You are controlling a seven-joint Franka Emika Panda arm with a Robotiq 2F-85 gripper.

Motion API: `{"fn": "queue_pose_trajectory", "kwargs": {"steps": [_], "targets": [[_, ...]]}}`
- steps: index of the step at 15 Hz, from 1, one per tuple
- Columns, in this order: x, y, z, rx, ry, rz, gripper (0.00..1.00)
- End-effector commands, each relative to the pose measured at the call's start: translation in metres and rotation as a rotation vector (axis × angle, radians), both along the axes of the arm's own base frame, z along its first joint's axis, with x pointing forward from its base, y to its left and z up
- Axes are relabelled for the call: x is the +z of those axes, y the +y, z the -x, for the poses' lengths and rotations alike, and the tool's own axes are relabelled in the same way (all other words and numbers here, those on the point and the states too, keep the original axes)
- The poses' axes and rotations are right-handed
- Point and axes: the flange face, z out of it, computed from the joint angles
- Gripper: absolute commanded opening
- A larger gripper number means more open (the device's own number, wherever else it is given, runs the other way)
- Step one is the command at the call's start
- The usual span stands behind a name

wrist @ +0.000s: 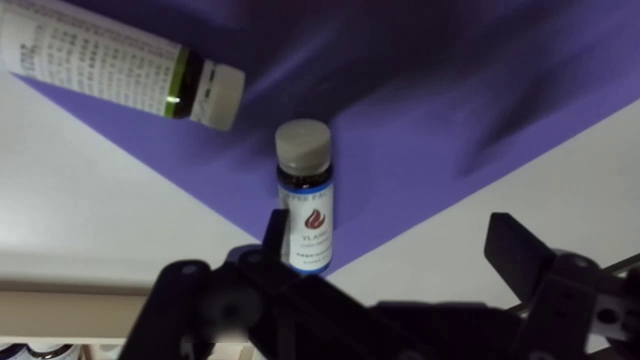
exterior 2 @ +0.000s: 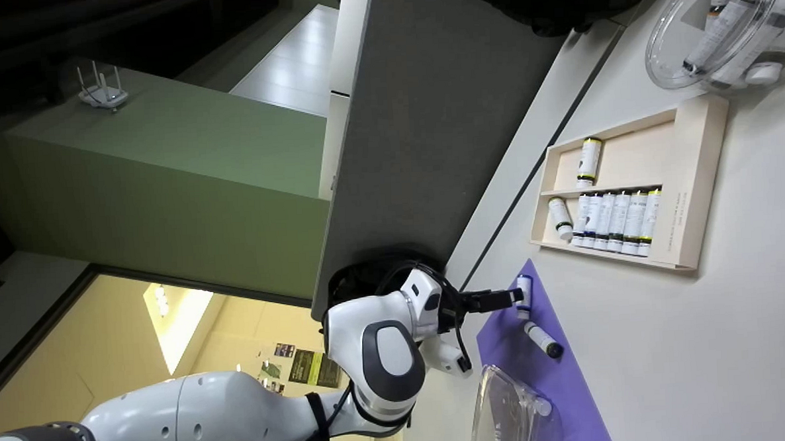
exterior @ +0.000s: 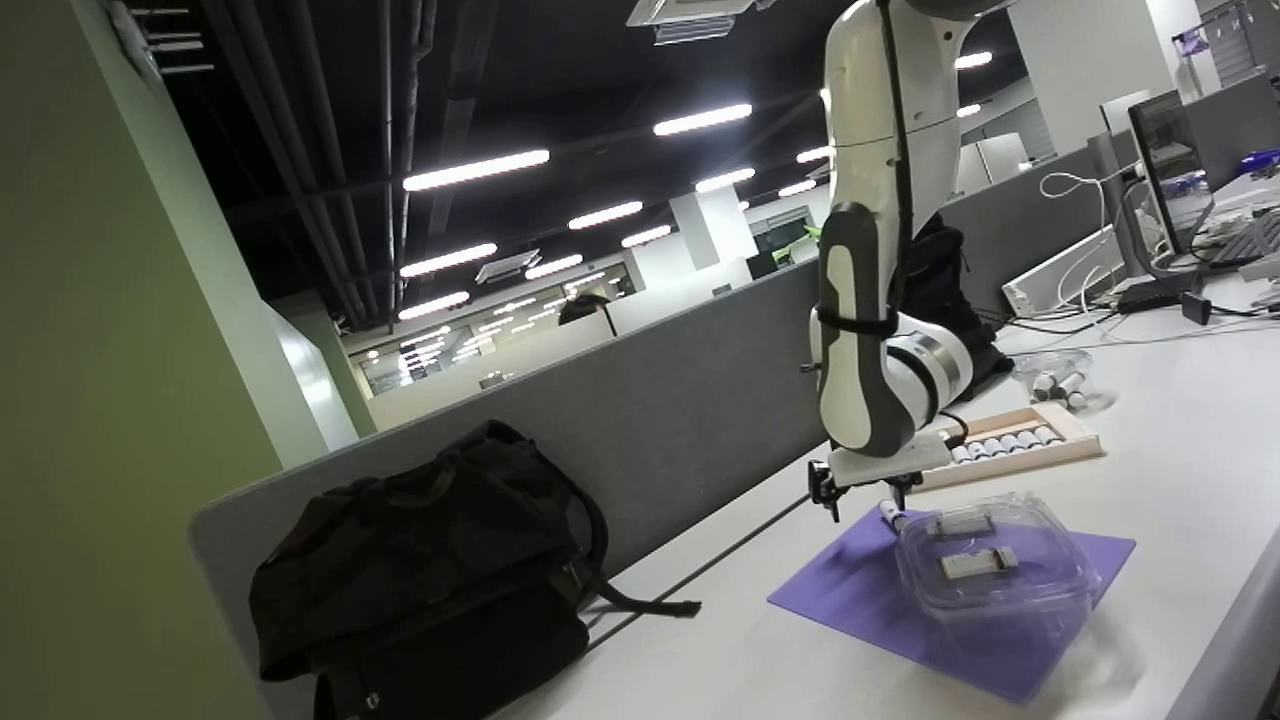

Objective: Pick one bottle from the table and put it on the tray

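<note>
A small white-labelled bottle with blue bands (wrist: 312,225) lies on the purple mat near its corner; it also shows in both exterior views (exterior: 890,514) (exterior 2: 524,293). My gripper (wrist: 390,220) is open and empty above the mat's corner, also in both exterior views (exterior: 868,503) (exterior 2: 505,300). Its left finger overlaps this bottle in the wrist view; I cannot tell whether they touch. A green-banded bottle (wrist: 100,60) lies close by, also in an exterior view (exterior 2: 542,338). The tan tray (exterior 2: 701,167) (exterior: 1075,440) holds several bottles in two compartments. The table (exterior 2: 755,337) is white.
The purple mat (exterior: 850,580) lies under the gripper. A clear plastic container (exterior: 1060,600) (exterior 2: 486,402) stands on it, with bottles showing through. A clear bowl of bottles (exterior 2: 654,56) stands beyond the tray. A black backpack (exterior: 420,580) leans near the grey partition (exterior: 700,430).
</note>
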Motion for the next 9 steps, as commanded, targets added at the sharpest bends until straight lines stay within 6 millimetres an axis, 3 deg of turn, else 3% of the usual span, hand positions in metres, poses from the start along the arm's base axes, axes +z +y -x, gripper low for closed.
{"fn": "queue_pose_trajectory", "kwargs": {"steps": [1,3,4,6,9], "targets": [[0.0007,-0.0044,0.0025,-0.016,0.046,-0.01,1.0],[-0.0047,-0.0052,0.0001,-0.015,0.061,-0.009,0.97],[-0.006,-0.0046,-0.0004,-0.012,0.067,-0.01,0.75],[-0.0062,-0.0052,0.0005,-0.018,0.073,-0.01,0.71],[-0.0027,-0.0082,0.0036,-0.028,0.067,-0.01,0.49]]}}
